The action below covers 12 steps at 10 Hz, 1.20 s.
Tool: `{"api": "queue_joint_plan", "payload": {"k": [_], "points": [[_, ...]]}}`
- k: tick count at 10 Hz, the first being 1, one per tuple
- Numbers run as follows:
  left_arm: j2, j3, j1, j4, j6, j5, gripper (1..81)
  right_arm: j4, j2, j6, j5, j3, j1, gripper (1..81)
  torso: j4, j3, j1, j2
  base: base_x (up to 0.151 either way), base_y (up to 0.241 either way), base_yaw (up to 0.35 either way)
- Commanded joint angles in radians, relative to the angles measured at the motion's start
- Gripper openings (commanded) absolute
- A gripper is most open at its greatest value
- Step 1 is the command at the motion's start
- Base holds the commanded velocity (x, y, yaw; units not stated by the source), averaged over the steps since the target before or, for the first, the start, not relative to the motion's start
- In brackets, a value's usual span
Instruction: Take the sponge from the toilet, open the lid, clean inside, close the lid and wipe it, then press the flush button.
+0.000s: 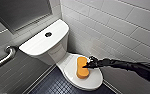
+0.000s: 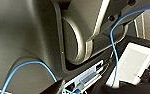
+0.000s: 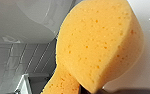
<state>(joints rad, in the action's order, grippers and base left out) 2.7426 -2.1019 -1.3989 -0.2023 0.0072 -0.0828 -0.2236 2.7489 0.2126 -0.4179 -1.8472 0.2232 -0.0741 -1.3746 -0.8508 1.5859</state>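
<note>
Reaches in from the right of the head view on a dark arm and brings the right gripper (image 1: 88, 65) against the sponge (image 1: 82, 67), at the pinched waist on its long side. Touches the foam there; cannot tell whether spread around it or clamped on it. Finds the sponge lying flat on the closed lid (image 1: 68, 66), lengthwise and roughly in the middle of the white oval. Sets the toilet (image 1: 57, 53) in a corner of white wall tiles (image 1: 116, 22), over a dark floor (image 1: 56, 86). Carries the flush button (image 1: 48, 34), small, dark and round, in the middle of the flat tank top, well apart from the gripper. Passes a metal grab bar (image 1: 6, 56) on the left-hand wall, beside the tank. Looks from the right wrist straight onto the sponge (image 3: 98, 45) from very near: orange-yellow, pocked with pores, rounded at the edges, against the glossy white of the toilet. Faces, from the left wrist, the robot's own grey shell at close range, with a blue cable (image 2: 112, 40) looping across and a flat white box (image 2: 134, 62) beside it.
</note>
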Motion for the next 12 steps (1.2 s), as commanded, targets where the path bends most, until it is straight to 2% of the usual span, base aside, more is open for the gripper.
{"api": "queue_joint_plan", "payload": {"k": [1,2,3,6,9,12], "points": [[-0.004,0.023,-0.025,-0.003,0.010,-0.089,81.1,0.009,0.093,0.013,-0.076,-0.062,-0.144,1.0,0.000,0.000,-0.064,0.099,0.000,0.000,0.000],[-0.004,0.023,-0.024,-0.003,0.010,-0.089,81.1,0.015,0.144,0.014,-0.079,-0.098,-0.146,1.0,0.000,0.000,-0.075,0.117,0.000,0.000,0.000],[-0.004,0.023,-0.025,-0.003,0.008,-0.089,81.1,0.020,0.187,0.014,-0.093,-0.128,-0.153,1.0,0.000,0.000,-0.031,0.050,0.000,0.000,0.000],[-0.004,0.022,-0.022,-0.003,0.008,-0.089,81.1,0.036,0.321,0.016,-0.119,-0.236,-0.132,1.0,0.000,0.000,-0.067,0.107,0.000,0.000,0.000],[-0.001,0.025,-0.022,-0.005,0.008,-0.089,81.1,0.040,0.323,0.018,-0.117,-0.259,-0.031,1.0,0.000,0.000,-0.069,0.108,0.000,0.000,0.000],[-0.004,0.028,-0.024,-0.005,0.010,-0.089,81.1,0.041,0.255,0.021,-0.108,-0.240,0.037,1.0,0.000,0.000,-0.069,0.108,0.000,0.000,0.000]]}}
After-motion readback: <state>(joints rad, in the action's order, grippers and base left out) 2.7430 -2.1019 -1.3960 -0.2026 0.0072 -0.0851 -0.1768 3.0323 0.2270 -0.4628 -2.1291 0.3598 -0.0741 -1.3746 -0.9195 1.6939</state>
